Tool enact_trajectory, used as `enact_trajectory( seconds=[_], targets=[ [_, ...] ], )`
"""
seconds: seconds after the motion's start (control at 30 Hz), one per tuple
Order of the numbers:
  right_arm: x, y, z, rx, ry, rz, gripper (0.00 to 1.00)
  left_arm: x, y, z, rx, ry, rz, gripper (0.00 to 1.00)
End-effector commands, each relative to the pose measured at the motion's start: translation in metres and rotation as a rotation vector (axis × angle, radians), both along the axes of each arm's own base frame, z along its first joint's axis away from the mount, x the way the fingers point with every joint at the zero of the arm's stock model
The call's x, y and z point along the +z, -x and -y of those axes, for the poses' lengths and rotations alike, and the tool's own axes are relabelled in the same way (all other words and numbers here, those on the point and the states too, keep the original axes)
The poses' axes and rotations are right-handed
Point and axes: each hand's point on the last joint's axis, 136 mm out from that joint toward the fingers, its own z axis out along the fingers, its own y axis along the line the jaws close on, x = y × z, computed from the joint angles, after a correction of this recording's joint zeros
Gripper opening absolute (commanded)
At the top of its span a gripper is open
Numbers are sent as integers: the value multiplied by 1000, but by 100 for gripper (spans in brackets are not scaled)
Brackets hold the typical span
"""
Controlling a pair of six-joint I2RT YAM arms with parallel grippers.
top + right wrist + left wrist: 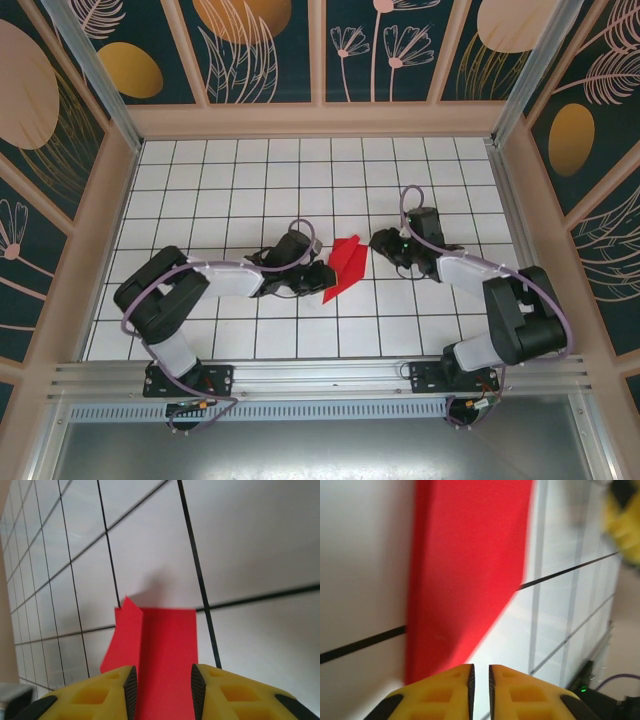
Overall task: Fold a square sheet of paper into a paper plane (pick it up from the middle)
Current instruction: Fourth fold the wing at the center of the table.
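- Paper plane (pixel 346 263): bright red, folded to a narrow pointed shape. It lies flat on the white grid table (pixel 230 180), about mid-table, point toward the near edge and wider end toward the back wall.
- Right wrist view: plane (pixel 160 645) shows a lengthwise crease and a small flap corner sticking up on the left.
- Placement, my reading: it lies between the two arms so either can reach it. The folding looks near done or done.
- Left gripper (pixel 316 272): just beside the plane's near-left edge, wrist low over the table.
- Left wrist view: left gripper (pixel 480 680) has its yellow fingers parted by a thin slit. No paper shows in the slit; the plane (pixel 465 570) runs away ahead of them. Reads as released, barely.
- Right gripper (pixel 378 244): at the plane's far-right end.
- Right wrist view: right gripper (pixel 162 690) has its jaws clearly apart. Red paper fills the gap, but the pads do not press on it. Reads as let go, astride the tail.
- Judgement: both claws sit low and close, so a careless pull-back could drag or flip the light paper.
- Surroundings: metal rail (pixel 320 375) along the near edge and patterned walls (pixel 260 40) on three sides, all well apart from the plane.
- Nothing else stands on the tiles near the plane.
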Motion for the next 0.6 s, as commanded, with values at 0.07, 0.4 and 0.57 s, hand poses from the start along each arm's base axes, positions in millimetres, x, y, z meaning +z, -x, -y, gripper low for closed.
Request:
enact_trajectory(
  seconds=[0.07,0.4,0.57],
  targets=[
    [-4,21,-11,5,-51,-40,38,37,-42,-16,95,-137,192,27],
    [-18,40,-35,13,-66,-112,41,16,-79,-11,21,-183,196,31],
    [-24,42,-35,4,-57,-139,43,3,-79,-5,-23,-205,174,34]
  ],
)
